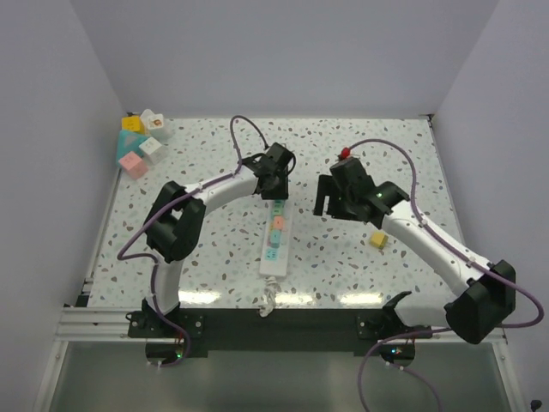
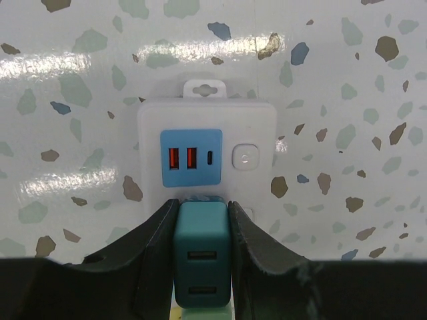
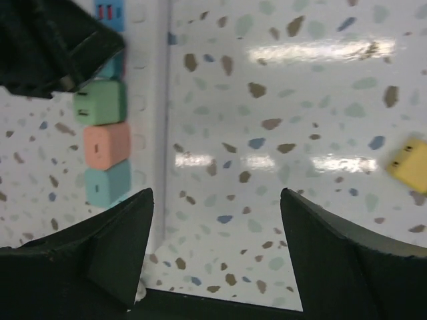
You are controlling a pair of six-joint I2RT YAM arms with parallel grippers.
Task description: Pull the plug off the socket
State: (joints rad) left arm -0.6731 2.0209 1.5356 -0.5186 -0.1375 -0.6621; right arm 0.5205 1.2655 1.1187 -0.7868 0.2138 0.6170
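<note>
The socket is a white power strip (image 1: 274,249) lying lengthwise in the middle of the table. Its far end, with a blue USB panel (image 2: 191,157) and a round button (image 2: 244,159), fills the left wrist view. A dark teal plug (image 2: 201,257) stands on the strip just in front of that panel. My left gripper (image 2: 202,202) is shut on this plug, one finger on each side; in the top view it (image 1: 276,190) hangs over the strip's far end. Green (image 3: 100,102), salmon (image 3: 107,145) and light blue (image 3: 107,185) plugs sit further along. My right gripper (image 3: 217,220) is open and empty, over bare table right of the strip (image 3: 145,100).
A yellow block (image 1: 377,239) lies right of the strip, also in the right wrist view (image 3: 408,165). A small red object (image 1: 346,154) sits on the right gripper. Several coloured blocks (image 1: 141,142) are piled at the back left corner. The strip's cord (image 1: 268,300) runs toward the near edge.
</note>
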